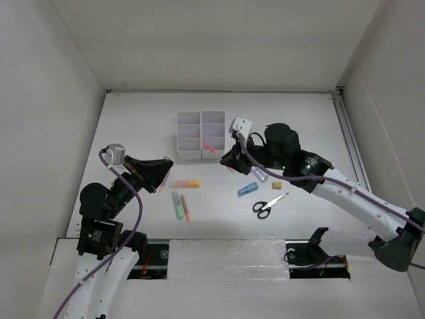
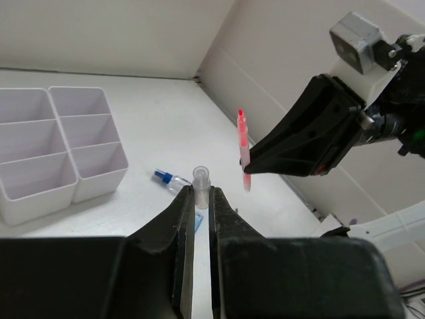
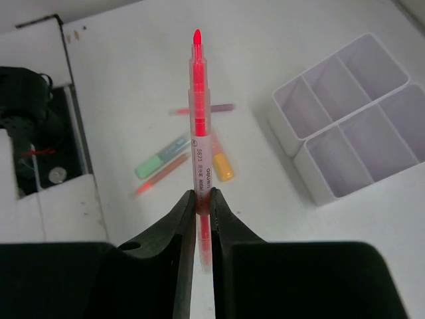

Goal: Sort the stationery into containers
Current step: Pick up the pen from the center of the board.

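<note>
Just off the near right corner of the white trays (image 1: 189, 154), the right gripper (image 3: 204, 196) is clamped on the lower barrel of a red pen (image 3: 199, 100), held clear of the table. Translucent red-pink, white-labelled and pointed at the tip, it looks light, stiff and slick; a mid-barrel grip would likely stop it pivoting. Near-left of the trays, the left gripper (image 2: 201, 196) is pressed together on a small clear piece.

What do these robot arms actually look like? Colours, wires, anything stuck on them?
The left arm and right arm are both white tube sections linked by chunky black joints. Each ends in two flat black fingers, with a small grey camera box at the wrist. A lilac cable loops along the left arm.
</note>
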### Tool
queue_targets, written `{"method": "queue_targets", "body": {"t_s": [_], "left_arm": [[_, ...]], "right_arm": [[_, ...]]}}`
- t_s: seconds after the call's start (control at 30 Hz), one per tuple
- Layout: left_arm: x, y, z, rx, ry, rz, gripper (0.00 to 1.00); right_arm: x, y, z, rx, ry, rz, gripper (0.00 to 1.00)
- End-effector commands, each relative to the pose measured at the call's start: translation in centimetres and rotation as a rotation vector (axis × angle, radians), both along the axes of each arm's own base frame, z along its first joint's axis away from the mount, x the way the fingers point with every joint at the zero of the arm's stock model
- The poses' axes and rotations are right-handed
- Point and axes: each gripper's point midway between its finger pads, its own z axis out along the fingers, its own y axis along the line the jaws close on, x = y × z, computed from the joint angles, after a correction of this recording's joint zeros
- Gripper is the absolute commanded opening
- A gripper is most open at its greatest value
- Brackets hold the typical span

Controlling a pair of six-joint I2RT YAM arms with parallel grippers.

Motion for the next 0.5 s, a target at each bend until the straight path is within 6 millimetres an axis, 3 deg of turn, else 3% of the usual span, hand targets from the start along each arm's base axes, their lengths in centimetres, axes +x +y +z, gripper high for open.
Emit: {"method": "queue_targets", "body": {"t_s": [0.0,0.07,0.1,0.17,0.23,0.4,0.47], "left_arm": [[0.0,-1.5,2.3,-0.107,-0.065,-0.096,0.0],[-0.4,-2.0,3.7,-0.144,-0.125,-0.14,0.0],[-0.5,-2.2,3.6,-0.157,-0.137,-0.162,0.0],[-1.3,-3.0,4.8,-0.186,-0.196,-0.243,0.0],[-1.8,-3.5,5.1,-0.202,-0.245,-0.297,0.0],[-2.9,-4.7,4.2,-0.218,-0.222,-0.439,0.0],[-3.2,-5.0,3.8,-0.233,-0.233,-0.48,0.0]], "right_arm": [[-1.0,0.4,0.5,0.145,0.173,-0.075,0.0],[-2.5,0.4,0.4,0.16,0.207,-0.075,0.0],[-2.6,-0.1,0.9,0.195,0.246,-0.114,0.0],[-1.9,-1.6,-0.5,0.179,0.3,-0.227,0.0],[-2.9,-1.9,-0.5,0.198,0.335,-0.198,0.0],[-5.9,-1.6,0.3,0.265,0.406,-0.099,0.0],[-7.2,-1.7,1.8,0.336,0.412,-0.063,0.0]]}}
